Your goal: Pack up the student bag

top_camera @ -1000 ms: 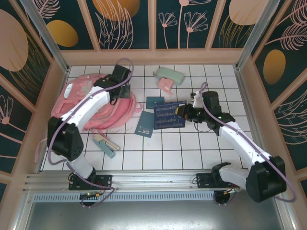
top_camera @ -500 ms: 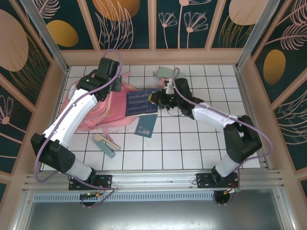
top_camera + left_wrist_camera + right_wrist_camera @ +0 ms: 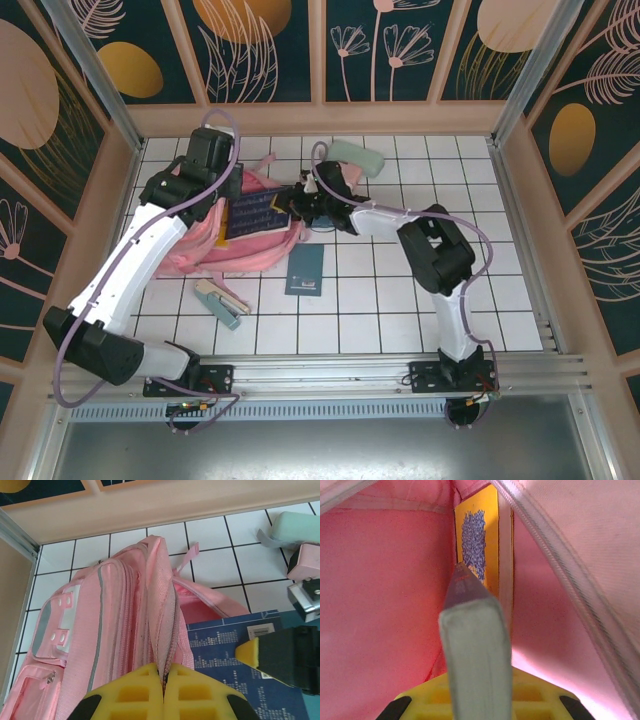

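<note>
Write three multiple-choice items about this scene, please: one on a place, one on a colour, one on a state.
1. Where is the blue book in the right end effector?
A. partly inside the student bag
B. flat on the tiles
C. on the mint case
2. What colour is the student bag?
A. green
B. pink
C. black
3. How is the left end effector?
A. open above the tiles
B. shut on the bag's zipper edge
C. shut on the mint case
Answers: 1 A, pink fabric surrounds the book in the right wrist view; 2 B, its fabric is pink; 3 B, its yellow pads pinch that edge.
</note>
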{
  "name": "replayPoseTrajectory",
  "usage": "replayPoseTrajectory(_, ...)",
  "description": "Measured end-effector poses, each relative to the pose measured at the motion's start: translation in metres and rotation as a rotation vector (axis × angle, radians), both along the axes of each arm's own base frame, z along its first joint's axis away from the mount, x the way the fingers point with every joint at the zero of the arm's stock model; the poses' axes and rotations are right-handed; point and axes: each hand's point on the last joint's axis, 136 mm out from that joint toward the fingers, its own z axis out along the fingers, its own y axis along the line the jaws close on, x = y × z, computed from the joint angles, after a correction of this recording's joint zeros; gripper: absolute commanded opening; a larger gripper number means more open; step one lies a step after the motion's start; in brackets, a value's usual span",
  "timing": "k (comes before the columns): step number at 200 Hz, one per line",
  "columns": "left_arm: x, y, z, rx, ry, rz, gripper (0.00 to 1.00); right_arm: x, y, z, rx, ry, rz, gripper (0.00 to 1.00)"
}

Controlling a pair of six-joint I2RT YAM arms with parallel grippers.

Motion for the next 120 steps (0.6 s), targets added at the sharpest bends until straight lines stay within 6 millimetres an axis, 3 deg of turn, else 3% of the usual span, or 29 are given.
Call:
replayPoseTrajectory(54,-0.004,0.000,0.003,-0.016,-0.014,-0.009,0.00,0.010,0.048,0.021,0.073,0.005,-0.004,0.00)
replayPoseTrajectory(120,-0.005,-0.007,0.001,-0.052,0.000,-0.031,0.00,0.037,0.125,-0.007,0.053,0.049,-0.048,0.00)
